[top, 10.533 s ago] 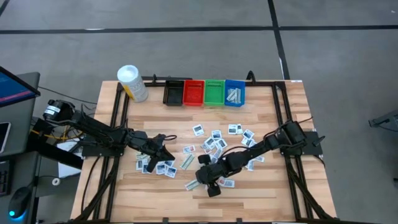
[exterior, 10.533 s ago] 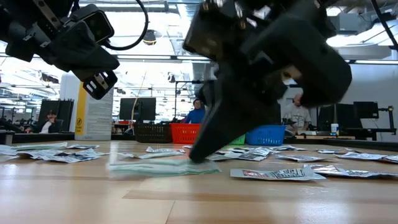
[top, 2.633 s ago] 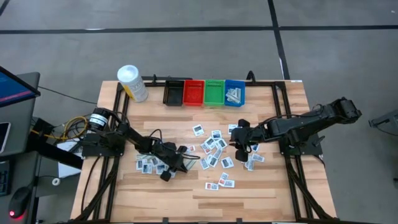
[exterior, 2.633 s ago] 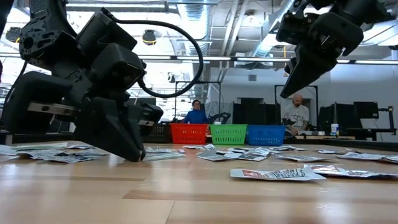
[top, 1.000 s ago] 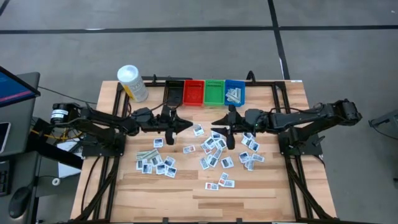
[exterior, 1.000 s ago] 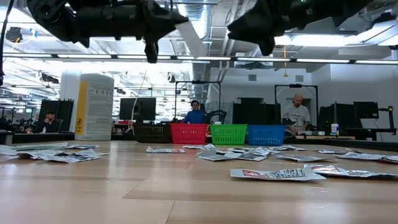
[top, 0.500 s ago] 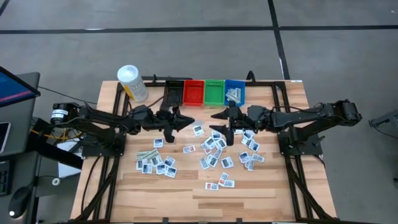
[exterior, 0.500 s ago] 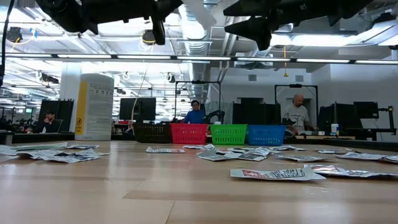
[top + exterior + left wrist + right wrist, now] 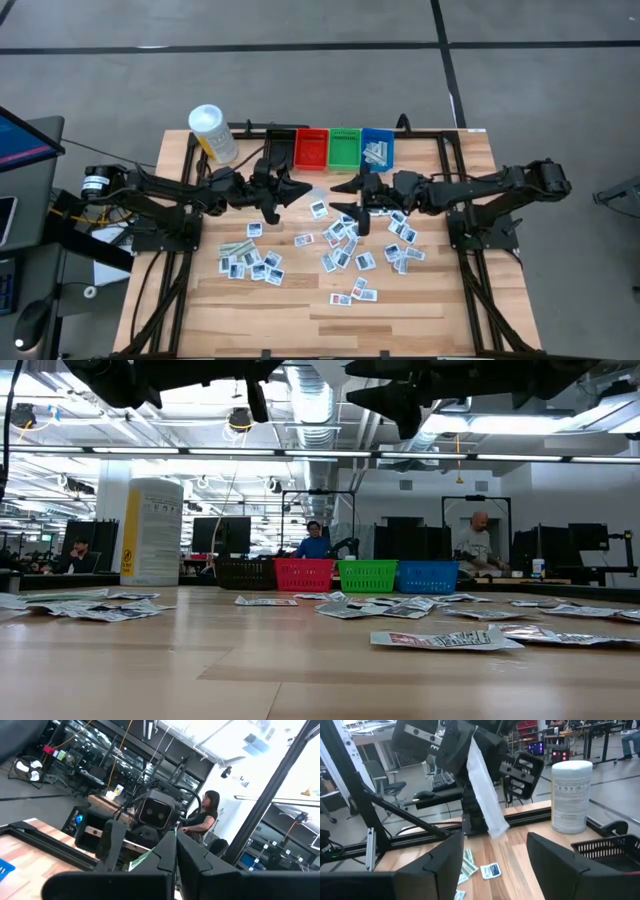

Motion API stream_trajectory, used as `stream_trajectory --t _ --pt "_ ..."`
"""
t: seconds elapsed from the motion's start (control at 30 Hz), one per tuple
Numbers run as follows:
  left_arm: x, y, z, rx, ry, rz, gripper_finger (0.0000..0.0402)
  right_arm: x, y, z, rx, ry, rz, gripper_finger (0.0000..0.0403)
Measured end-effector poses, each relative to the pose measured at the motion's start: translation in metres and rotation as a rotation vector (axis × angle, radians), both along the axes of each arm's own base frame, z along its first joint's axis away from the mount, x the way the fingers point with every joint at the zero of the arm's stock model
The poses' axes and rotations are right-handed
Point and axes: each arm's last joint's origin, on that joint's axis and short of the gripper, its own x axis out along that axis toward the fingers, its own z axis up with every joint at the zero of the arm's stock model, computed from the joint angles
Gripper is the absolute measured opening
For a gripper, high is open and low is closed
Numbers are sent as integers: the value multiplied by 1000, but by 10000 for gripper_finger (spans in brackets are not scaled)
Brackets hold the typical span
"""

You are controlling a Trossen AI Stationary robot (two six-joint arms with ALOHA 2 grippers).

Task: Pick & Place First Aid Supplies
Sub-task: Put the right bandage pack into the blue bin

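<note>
High view: both my arms reach toward the middle of the desk [image 9: 420, 300], raised above it, tips facing each other in front of the row of bins. My left tool [image 9: 291, 190] is pinched shut on a long pale strip packet [image 9: 312, 194], which juts from the tips toward the other arm. The right wrist view confirms this: the strip [image 9: 485, 795] hangs from the closed left fingers, clear of the desk. My right tool [image 9: 343, 190] stands half open just beside the strip's free end, holding nothing; I cannot tell whether it touches the strip.

Remaining packets [image 9: 345, 245] lie scattered across the middle of the desk, with a second cluster [image 9: 248, 262] nearer the left arm. More strips rest in the blue bin [image 9: 378, 150]. Beside it stand the green bin [image 9: 344, 149], red bin [image 9: 311, 149] and black bin [image 9: 279, 148]. A white-capped bottle [image 9: 211, 132] stands at the far left corner.
</note>
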Motion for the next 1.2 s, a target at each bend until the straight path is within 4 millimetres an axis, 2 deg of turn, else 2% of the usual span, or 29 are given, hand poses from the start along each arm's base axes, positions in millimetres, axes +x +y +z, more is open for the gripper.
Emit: stream_trajectory --t 0.37,0.73,0.87,1.0,1.03,1.2 --pt "0 -1 0 -14 -5 6 7 31 1 17 -2 -38 1 198" --pt "0 -3 0 -12 -4 -1 8 32 1 24 -1 -51 1 164" --pt "0 -3 0 -10 -3 -1 9 32 1 21 -1 -14 1 119" --pt "0 -3 0 -10 -3 0 15 32 1 13 2 64 24 26" --pt "0 -3 0 -10 -1 0 16 31 1 12 4 77 34 14" --pt "0 -3 0 -10 0 0 16 31 2 12 24 76 49 2"
